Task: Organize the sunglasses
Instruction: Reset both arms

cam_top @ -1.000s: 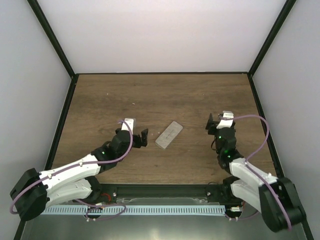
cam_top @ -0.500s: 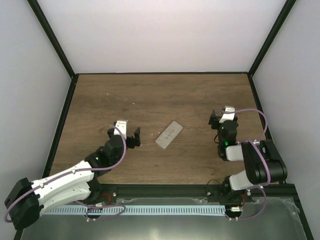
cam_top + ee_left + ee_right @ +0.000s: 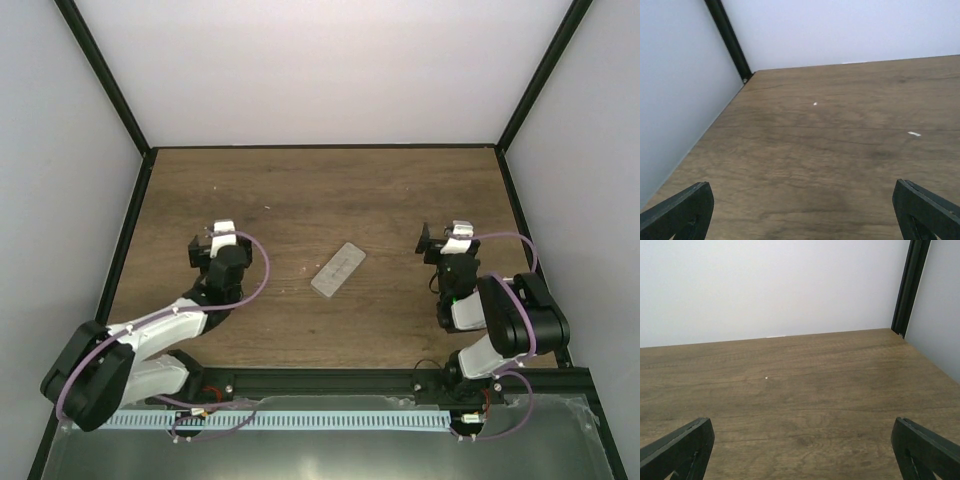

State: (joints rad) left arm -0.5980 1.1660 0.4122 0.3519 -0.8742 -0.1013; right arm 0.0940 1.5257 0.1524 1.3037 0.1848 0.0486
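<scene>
Sunglasses not visible anywhere, maybe inside grey case, centre. Left gripper and right gripper both spread wide, empty. Risk: neither wrist view shows case, so a blind reach could shove it.

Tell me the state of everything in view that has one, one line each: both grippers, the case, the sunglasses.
Left gripper: open, holding nothing.
Right gripper: open, holding nothing.
Case: lying flat on the table between the arms, apparently shut, clear of both grippers.
Sunglasses: not visible in any view.
</scene>
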